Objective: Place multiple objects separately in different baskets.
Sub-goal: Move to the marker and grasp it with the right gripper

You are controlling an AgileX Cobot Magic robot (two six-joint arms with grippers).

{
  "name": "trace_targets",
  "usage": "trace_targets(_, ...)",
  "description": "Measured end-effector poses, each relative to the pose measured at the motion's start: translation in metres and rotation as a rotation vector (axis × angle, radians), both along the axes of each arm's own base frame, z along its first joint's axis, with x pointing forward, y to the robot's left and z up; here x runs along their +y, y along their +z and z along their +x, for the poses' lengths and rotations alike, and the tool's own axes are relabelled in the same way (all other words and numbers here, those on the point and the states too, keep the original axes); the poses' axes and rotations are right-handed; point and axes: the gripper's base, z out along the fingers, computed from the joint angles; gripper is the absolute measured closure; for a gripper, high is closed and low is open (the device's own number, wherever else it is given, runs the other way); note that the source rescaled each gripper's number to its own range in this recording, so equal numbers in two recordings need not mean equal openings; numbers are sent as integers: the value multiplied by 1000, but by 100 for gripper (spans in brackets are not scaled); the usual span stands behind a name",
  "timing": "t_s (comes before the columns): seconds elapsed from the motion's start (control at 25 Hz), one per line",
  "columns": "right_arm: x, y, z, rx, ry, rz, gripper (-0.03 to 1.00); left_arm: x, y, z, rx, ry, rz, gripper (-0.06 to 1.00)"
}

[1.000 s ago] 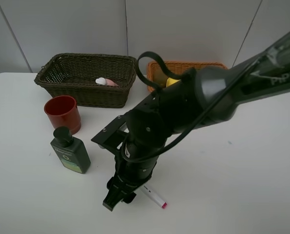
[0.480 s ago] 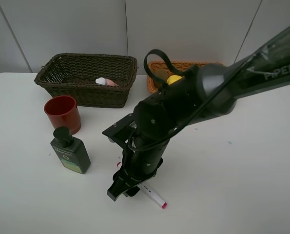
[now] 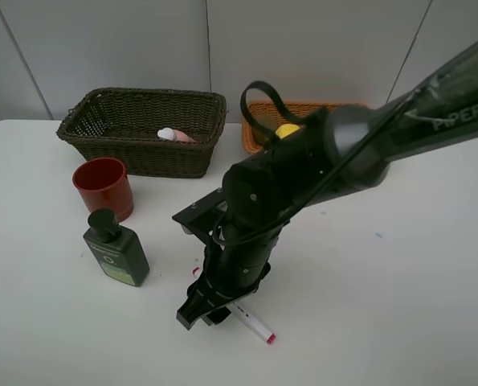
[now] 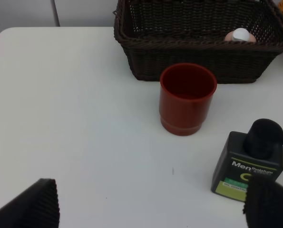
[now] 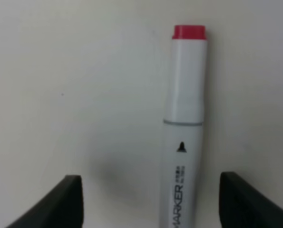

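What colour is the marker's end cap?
Pinkish red; the marker shows best in the right wrist view.

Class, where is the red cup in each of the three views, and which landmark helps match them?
Exterior high: red cup at the left, in front of the dark basket.
Left wrist: red cup between that basket and the green bottle.
Right wrist: not in it; only a marker shows.
Shared landmark: the green bottle beside the cup.

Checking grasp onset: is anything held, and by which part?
Nothing held. The right gripper straddles the white marker, jaws open, not touching; left gripper open, empty.
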Motion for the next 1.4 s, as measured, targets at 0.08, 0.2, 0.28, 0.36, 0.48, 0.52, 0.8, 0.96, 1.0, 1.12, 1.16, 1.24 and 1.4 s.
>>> trace_targets(0.08, -2, 0, 2, 5, -14, 1, 39, 0, 0, 0, 0, 0, 0, -6)
trace_targets(0.2, -3, 0, 4, 8, -25, 2, 39, 0, 0, 0, 0, 0, 0, -6)
trace_targets(0.28, -3, -1, 4, 14, -30, 1, 39, 0, 0, 0, 0, 0, 0, -6)
trace_targets(0.36, -3, -3, 4, 17, -31, -1, 39, 0, 0, 0, 0, 0, 0, -6)
trace_targets(0.48, -3, -3, 4, 18, -33, 0, 39, 0, 0, 0, 0, 0, 0, -6)
trace_targets(0.52, -3, -3, 4, 18, -33, 0, 39, 0, 0, 0, 0, 0, 0, -6)
trace_targets(0.8, -3, -2, 4, 18, -36, 4, 39, 0, 0, 0, 0, 0, 0, -6)
trace_targets(0.96, -3, -2, 4, 18, -36, 4, 39, 0, 0, 0, 0, 0, 0, -6)
trace_targets(1.0, -3, -2, 4, 18, -36, 4, 39, 0, 0, 0, 0, 0, 0, -6)
trace_targets(1.12, -3, -2, 4, 18, -36, 4, 39, 0, 0, 0, 0, 0, 0, -6)
trace_targets(1.16, -3, -2, 4, 18, -36, 4, 39, 0, 0, 0, 0, 0, 0, -6)
trace_targets(1.24, -3, -2, 4, 19, -36, 4, 39, 0, 0, 0, 0, 0, 0, -6)
trace_targets(1.4, -3, -2, 4, 19, -36, 4, 39, 0, 0, 0, 0, 0, 0, -6)
